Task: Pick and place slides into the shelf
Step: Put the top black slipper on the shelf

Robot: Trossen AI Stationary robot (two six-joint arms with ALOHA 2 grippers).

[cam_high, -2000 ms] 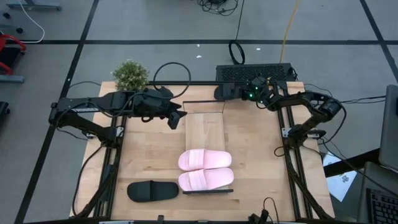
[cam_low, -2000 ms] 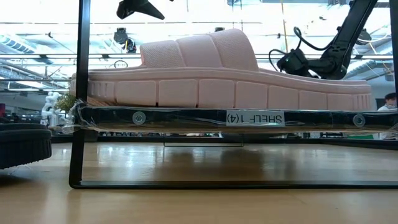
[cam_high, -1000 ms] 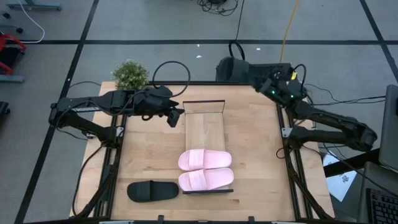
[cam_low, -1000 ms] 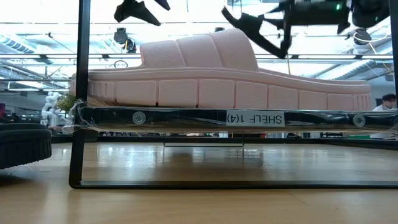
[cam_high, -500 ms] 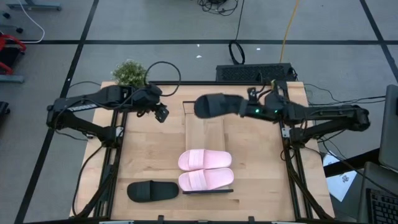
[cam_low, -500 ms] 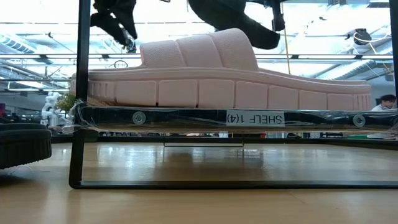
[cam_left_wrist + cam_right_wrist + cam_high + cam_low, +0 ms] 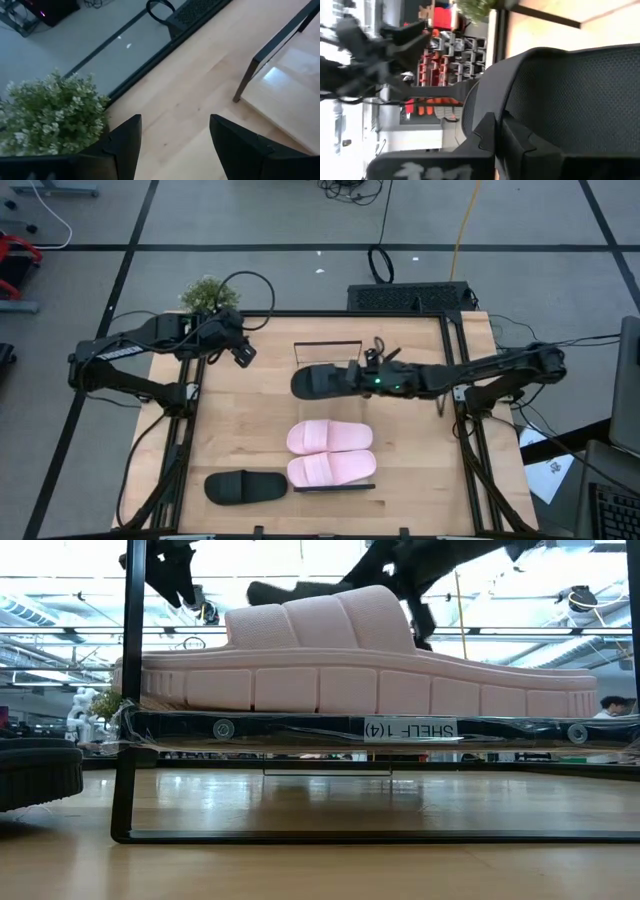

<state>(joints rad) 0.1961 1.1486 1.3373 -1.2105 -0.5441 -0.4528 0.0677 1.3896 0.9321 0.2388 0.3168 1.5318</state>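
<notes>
Right gripper (image 7: 362, 379), jaws pinching a black slide (image 7: 322, 381), has swung it over the shelf (image 7: 327, 406); placement imminent. Left gripper (image 7: 243, 355) retracted far-left, jaws spread, empty.

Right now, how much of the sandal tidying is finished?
About half. Two pink slides already sit side by side on the shelf. The right claw is shut on a black slide, holding it over the shelf's bare far end. Another black slide waits on the table, beside the shelf. The left claw is open and empty near the plant.
</notes>
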